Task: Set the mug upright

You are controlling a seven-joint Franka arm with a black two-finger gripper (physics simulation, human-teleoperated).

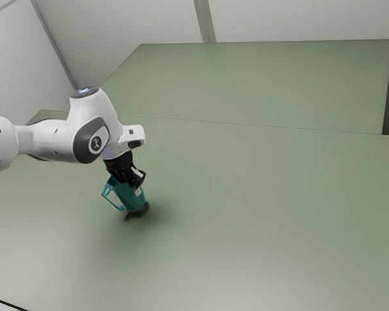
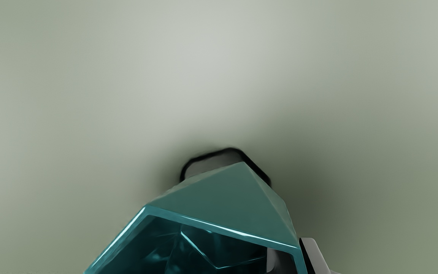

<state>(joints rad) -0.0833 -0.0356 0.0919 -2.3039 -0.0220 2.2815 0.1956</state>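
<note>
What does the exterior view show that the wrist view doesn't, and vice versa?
Exterior view: the arm coming in from that view's left, the pale walls, the table's far edge, and the handle toward the exterior view's left.

Wrist view: the look into the mug's faceted inside, with one finger of the hand inside the mouth and the other outside, the wall pinched between.

Both: the teal mug, the hand at it, and the green table surface.
</note>
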